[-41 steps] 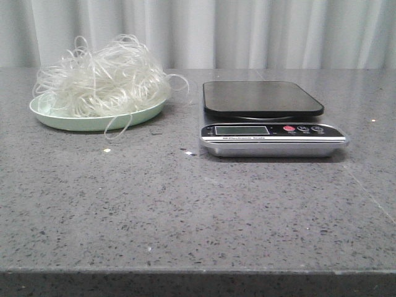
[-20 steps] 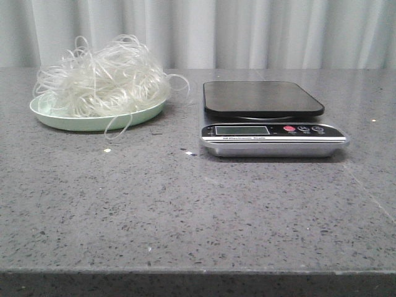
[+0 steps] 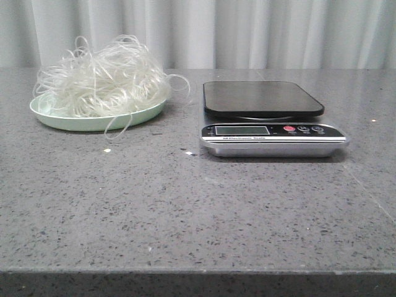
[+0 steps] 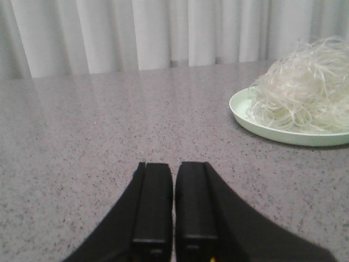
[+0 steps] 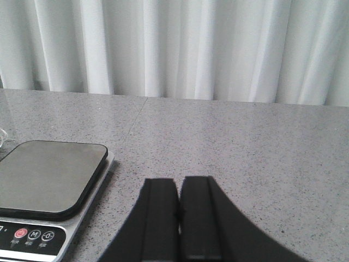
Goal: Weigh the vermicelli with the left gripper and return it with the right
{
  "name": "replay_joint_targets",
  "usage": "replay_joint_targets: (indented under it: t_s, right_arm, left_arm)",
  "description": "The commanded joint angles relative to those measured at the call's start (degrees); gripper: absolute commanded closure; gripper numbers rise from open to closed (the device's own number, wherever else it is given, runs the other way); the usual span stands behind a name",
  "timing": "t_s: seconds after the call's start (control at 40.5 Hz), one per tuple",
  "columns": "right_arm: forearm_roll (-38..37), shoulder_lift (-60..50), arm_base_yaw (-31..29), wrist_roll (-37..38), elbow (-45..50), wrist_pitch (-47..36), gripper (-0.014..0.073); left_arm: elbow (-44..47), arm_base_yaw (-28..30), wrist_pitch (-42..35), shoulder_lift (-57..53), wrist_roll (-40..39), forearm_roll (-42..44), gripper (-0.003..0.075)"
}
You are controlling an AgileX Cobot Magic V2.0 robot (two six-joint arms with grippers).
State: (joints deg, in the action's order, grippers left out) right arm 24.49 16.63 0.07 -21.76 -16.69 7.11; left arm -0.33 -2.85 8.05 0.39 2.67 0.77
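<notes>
The vermicelli (image 3: pixel 102 80) is a fluffy whitish tangle piled on a pale green plate (image 3: pixel 62 119) at the back left of the table; both also show in the left wrist view, the vermicelli (image 4: pixel 305 90) on the plate (image 4: pixel 245 112). A kitchen scale (image 3: pixel 263 99) with a dark platform stands right of the plate; its display (image 3: pixel 241 130) faces the front. It also shows in the right wrist view (image 5: pixel 46 174). My left gripper (image 4: pixel 174 166) is shut and empty, low over bare table, well apart from the plate. My right gripper (image 5: pixel 180 183) is shut and empty beside the scale. Neither gripper shows in the front view.
The grey speckled table (image 3: pixel 185 210) runs to a front edge near the camera. A white curtain (image 3: pixel 247 31) hangs behind it. A few small crumbs (image 3: pixel 106 150) lie in front of the plate.
</notes>
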Motion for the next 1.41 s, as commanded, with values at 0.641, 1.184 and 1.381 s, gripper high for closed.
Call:
replay_joint_targets:
  t_s: [0.641,1.184,1.381]
  right_arm:
    - [-0.01,0.39,-0.48,-0.04,-1.49,-4.3,0.0442]
    - [-0.01,0.39,-0.48,-0.04,-1.49,-4.26,0.0442]
    - [-1.91,0.39,-0.48,2.56,-1.49,-2.08,0.0442]
  left_arm:
    - [0.92,0.05,-3.65,-1.91,-0.63,-1.48,0.0583]
    - [0.92,0.05,-3.65,-1.91,-0.63,-1.48,0.0583]
    - [0.92,0.05,-3.65,-1.91,-0.63,-1.48,0.0583]
